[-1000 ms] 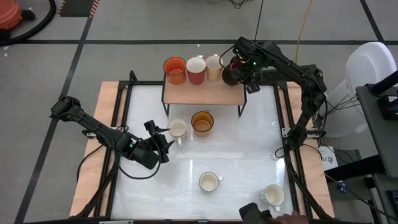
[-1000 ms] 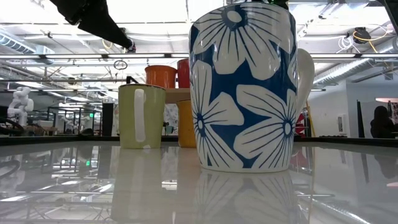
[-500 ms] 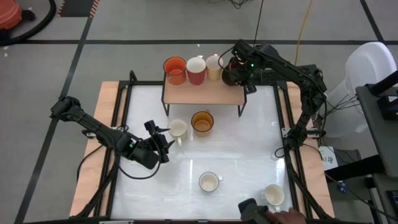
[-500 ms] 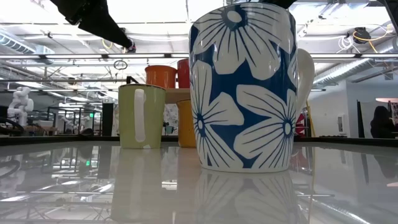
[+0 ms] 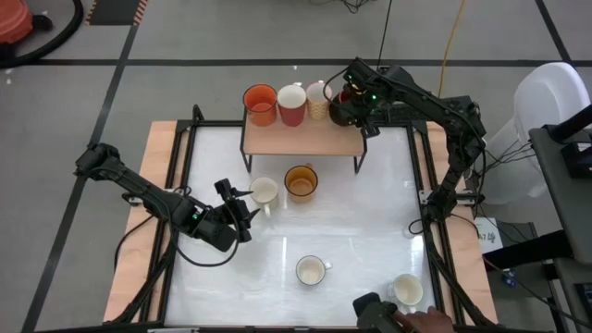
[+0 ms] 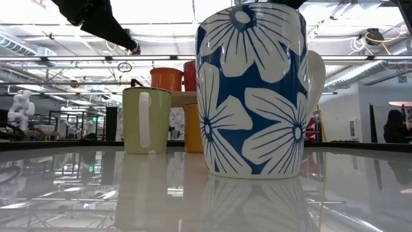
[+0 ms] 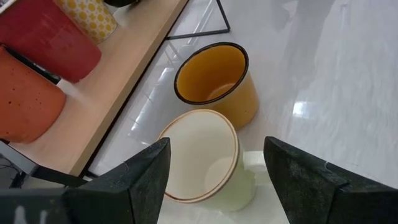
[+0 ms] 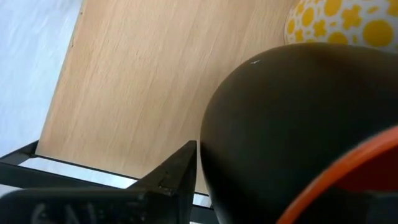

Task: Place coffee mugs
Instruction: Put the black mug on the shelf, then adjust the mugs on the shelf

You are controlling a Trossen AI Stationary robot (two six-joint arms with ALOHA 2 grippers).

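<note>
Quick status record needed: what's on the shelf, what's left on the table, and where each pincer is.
shelf: orange mug, red mug, yellow-dotted mug, dark mug
table: cream mug, amber mug, white mug, white mug
left pincer: open, beside the cream mug, not gripping
right pincer: at the dark mug on the shelf, grip unclear
</note>
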